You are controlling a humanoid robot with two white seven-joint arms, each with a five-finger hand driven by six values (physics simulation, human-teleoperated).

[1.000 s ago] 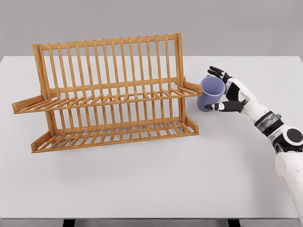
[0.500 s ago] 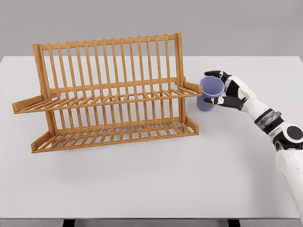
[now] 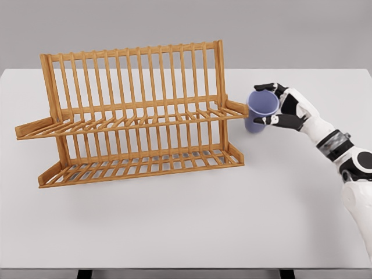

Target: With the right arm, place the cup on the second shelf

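A lavender-blue cup [image 3: 261,109] hangs just off the table at the right end of the wooden dish rack [image 3: 131,116], tilted with its mouth toward the upper right. My right hand [image 3: 272,104] is shut on the cup, thumb in front and fingers [image 3: 265,87] wrapped behind the rim. The cup sits close beside the jutting end of the rack's upper shelf [image 3: 235,107]. The lower shelf [image 3: 139,165] holds nothing.
The rack stands on a white table [image 3: 186,221], taking up its left and middle rear. A grey wall lies behind. The right forearm [image 3: 331,142] reaches in from the right edge.
The right hand has closed its fingers around the cup, lifted it slightly and tilted it; the hand and cup have shifted a little up and to the right.
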